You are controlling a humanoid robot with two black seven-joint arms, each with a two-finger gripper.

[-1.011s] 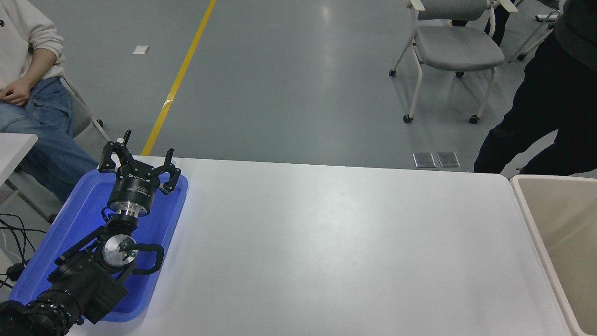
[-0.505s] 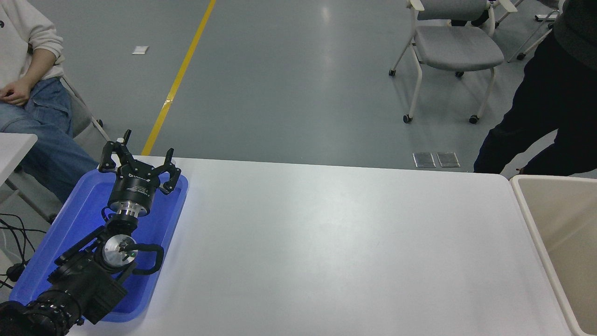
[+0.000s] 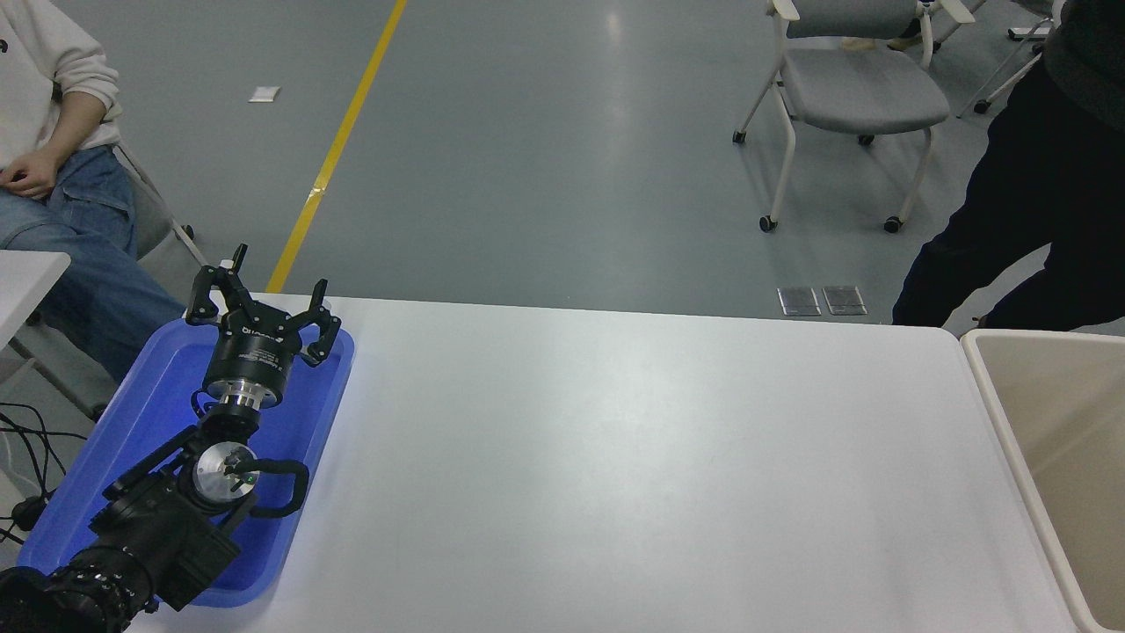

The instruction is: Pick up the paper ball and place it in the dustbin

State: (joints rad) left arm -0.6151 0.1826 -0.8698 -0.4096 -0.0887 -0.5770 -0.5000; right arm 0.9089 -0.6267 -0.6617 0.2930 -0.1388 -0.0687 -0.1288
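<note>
The paper ball is out of view. The beige dustbin [image 3: 1037,457] stands against the table's right edge, only its left part showing, with a thick pale rim and smooth inner walls. My left gripper [image 3: 264,294] is parked at the lower left over a shallow blue tray [image 3: 158,396], its fingers spread open and empty. My right arm and gripper do not show in the head view.
The white table [image 3: 615,466] fills the middle. A person in jeans [image 3: 70,237] sits at the far left. A person in dark clothes [image 3: 1019,193] stands at the far right by the bin. A grey chair [image 3: 852,88] stands on the floor behind.
</note>
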